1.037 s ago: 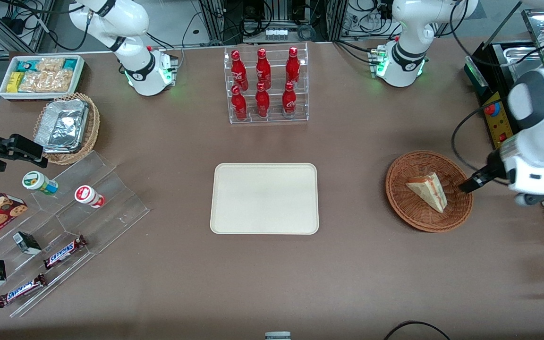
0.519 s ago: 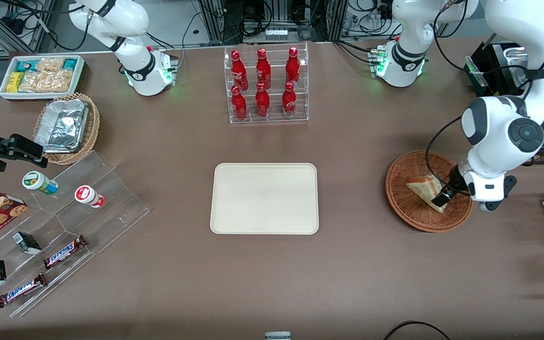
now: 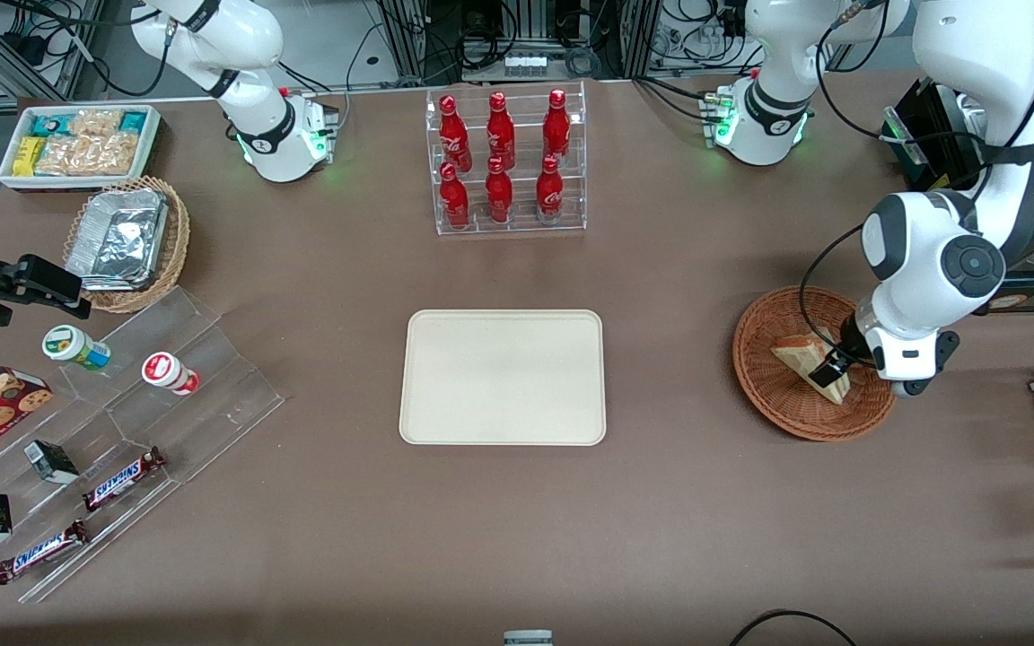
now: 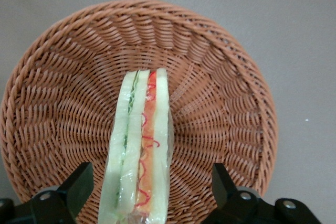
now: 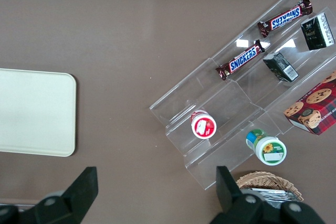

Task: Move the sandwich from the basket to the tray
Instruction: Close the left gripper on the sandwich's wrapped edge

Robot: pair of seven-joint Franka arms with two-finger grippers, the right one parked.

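The sandwich point(image 3: 802, 358), a pale wedge wrapped in clear film with red and green filling, lies in the reddish-brown wicker basket point(image 3: 773, 395) toward the working arm's end of the table. In the left wrist view the sandwich point(image 4: 140, 145) stands on edge in the basket point(image 4: 220, 93). My gripper point(image 3: 833, 370) is above the basket, over the sandwich, open, with its black fingers still above the wedge. The cream tray point(image 3: 503, 377) lies bare mid-table, and also shows in the right wrist view point(image 5: 34, 111).
A clear rack of red bottles point(image 3: 503, 161) stands farther from the camera than the tray. Toward the parked arm's end are a tan basket of foil containers point(image 3: 127, 238), a white snack bin point(image 3: 77, 144) and a clear stepped stand point(image 3: 122, 431) with snacks.
The gripper came almost straight down over the sandwich, ending with its fingers still above the wedge. The sandwich has not moved.
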